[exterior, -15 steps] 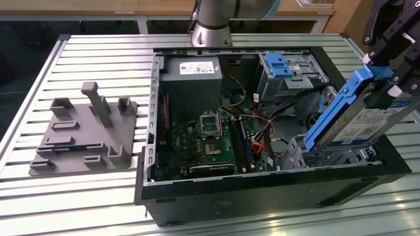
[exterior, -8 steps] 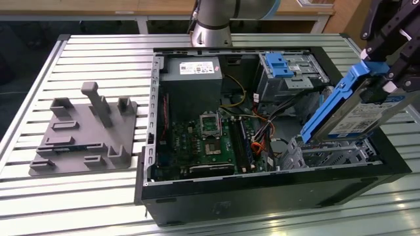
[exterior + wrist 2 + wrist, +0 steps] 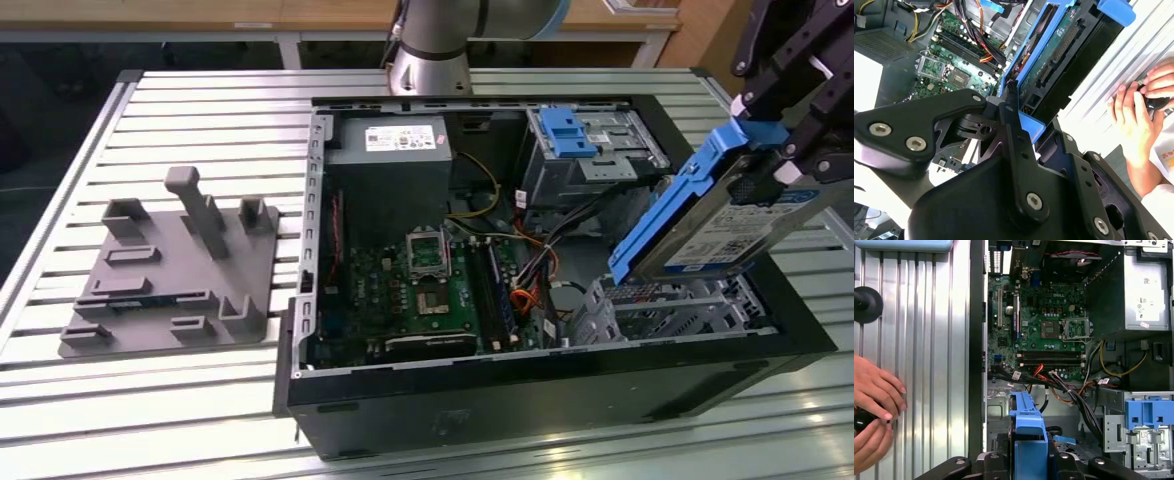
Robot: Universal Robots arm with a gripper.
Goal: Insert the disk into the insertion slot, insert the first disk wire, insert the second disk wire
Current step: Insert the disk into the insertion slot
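My gripper (image 3: pixel 785 135) is shut on the disk (image 3: pixel 731 228), a silver drive with a white-and-blue label in a bright blue carrier. The disk hangs tilted, its lower end just above the insertion slot (image 3: pixel 674 305), a perforated silver cage at the case's corner on the exterior view's right. In the second wrist view the black fingers (image 3: pixel 1013 107) clamp the blue carrier (image 3: pixel 1026 60). The first wrist view has the blue carrier (image 3: pixel 1028 420) sticking out ahead of the gripper (image 3: pixel 1029 462). Loose orange and black cables (image 3: pixel 534 262) lie beside the cage.
The open computer case (image 3: pixel 534 380) holds a motherboard (image 3: pixel 427 290), a power supply (image 3: pixel 390 150) and a taller grey bay with a blue latch (image 3: pixel 571 130). A grey fixture (image 3: pixel 174 270) sits on the slatted table (image 3: pixel 200 400). A person's hands (image 3: pixel 874 405) rest beside the case.
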